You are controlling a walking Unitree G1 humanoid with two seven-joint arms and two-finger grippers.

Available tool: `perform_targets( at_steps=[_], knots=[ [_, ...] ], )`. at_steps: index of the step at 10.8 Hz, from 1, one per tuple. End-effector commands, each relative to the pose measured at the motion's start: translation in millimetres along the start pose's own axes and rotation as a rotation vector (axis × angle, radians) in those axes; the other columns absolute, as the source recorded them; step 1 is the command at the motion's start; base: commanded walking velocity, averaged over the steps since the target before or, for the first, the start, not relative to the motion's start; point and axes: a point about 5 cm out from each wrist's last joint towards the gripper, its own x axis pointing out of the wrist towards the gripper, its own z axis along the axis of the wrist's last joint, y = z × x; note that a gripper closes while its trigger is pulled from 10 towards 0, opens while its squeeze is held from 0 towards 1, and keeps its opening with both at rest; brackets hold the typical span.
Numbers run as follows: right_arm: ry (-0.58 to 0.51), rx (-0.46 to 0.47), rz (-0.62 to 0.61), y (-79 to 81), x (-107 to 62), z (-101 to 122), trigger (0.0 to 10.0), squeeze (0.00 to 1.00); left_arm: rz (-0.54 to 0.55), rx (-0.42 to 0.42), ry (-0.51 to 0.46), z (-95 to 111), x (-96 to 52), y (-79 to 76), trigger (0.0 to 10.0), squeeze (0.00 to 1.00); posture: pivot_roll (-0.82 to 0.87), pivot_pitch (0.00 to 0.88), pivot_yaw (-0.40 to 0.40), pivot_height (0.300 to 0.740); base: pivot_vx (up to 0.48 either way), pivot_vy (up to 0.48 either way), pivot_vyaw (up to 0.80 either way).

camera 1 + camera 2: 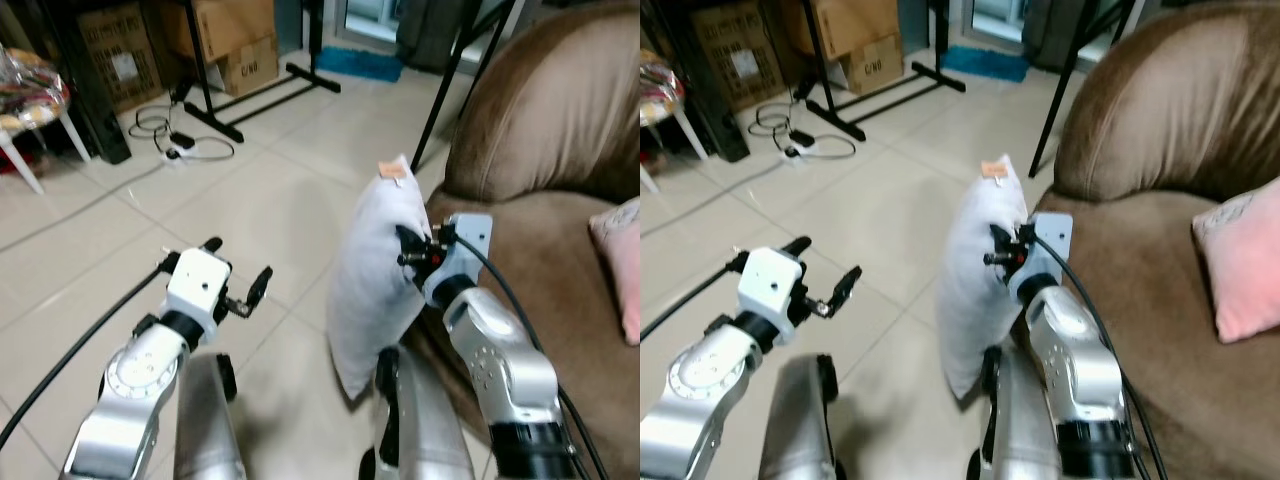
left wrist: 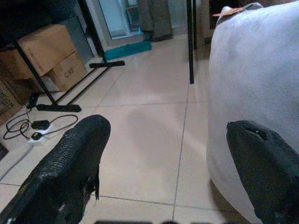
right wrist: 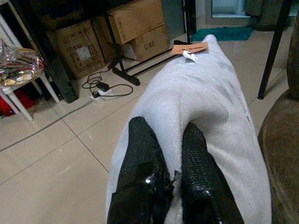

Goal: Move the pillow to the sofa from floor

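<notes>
The setting is a room with a pale tiled floor and a brown sofa at the robot's right. Cardboard boxes stand far from the sofa, behind a black stand; their contents cannot be seen. One box carries the print "C/NO"; the label on another is unreadable. A white power strip with a looped cable lies just beside the stand's foot. A pink cushion rests on the sofa seat.

The white pillow hangs upright beside the sofa's front edge, off the floor, with an orange tag at its top. The right gripper is extended forward, fingers pinched on a fold of the pillow. The left gripper is raised on the pillow's far side from the sofa, fingers spread wide, holding nothing.
</notes>
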Motion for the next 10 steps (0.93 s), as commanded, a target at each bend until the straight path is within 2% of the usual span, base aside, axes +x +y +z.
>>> perform_targets(
  at_steps=[1, 2, 3, 4, 5, 6, 9, 10],
  knots=[
    [-0.048, -0.007, -0.004, 2.3, -0.8, 13, 10.0, 0.0, 0.013, 0.013, -0.004, 0, -0.5, 1.0, 10.0, 0.0, 0.0, 0.0, -0.061, 0.531, 0.0, 0.0, 0.0],
    [-0.041, 0.018, -0.011, 1.6, -0.8, 14, 10.0, 0.0, 0.014, 0.012, -0.003, 0, -0.7, 0.9, 10.0, 0.0, 0.0, 0.0, -0.062, 0.546, 0.0, 0.0, 0.0],
    [-0.053, -0.051, -0.013, 0.4, -0.3, 17, 10.0, 0.0, 0.012, 0.012, -0.001, 0, -0.5, 0.7, 10.0, 0.0, 0.0, 0.0, -0.062, 0.561, 0.0, 0.0, 0.0],
    [-0.094, -0.181, -0.041, -0.9, -0.8, 22, 10.0, 0.0, 0.013, 0.011, 0.001, -1, -0.5, 0.7, 10.0, 0.0, 0.0, 0.0, -0.062, 0.576, 0.0, 0.0, 0.0],
    [-0.116, -0.134, 0.003, 2.8, -1.7, 25, 10.0, 0.0, 0.012, 0.011, 0.002, -1, -0.5, 0.5, 10.0, 0.0, 0.0, 0.0, -0.061, 0.591, 0.0, 0.0, 0.0],
    [-0.147, -0.097, -0.005, 3.3, -2.3, 28, 10.0, 0.0, 0.01, 0.013, 0.002, -1, -0.2, 0.9, 10.0, 0.0, 0.0, 0.0, -0.058, 0.606, 0.0, 0.0, 0.0],
    [-0.136, -0.08, -0.047, -1.4, -2.8, 26, 10.0, 0.0, 0.009, 0.018, 0.002, -1, 0.0, 2.0, 10.0, 0.0, 0.0, 0.0, -0.055, 0.648, 0.0, 0.0, 0.0],
    [-0.13, -0.069, -0.056, -3.0, -3.1, 26, 10.0, 0.0, 0.008, 0.019, 0.003, -1, 0.0, 2.1, 10.0, 0.0, 0.0, 0.0, -0.053, 0.648, 0.0, 0.0, 0.0]
  ],
)
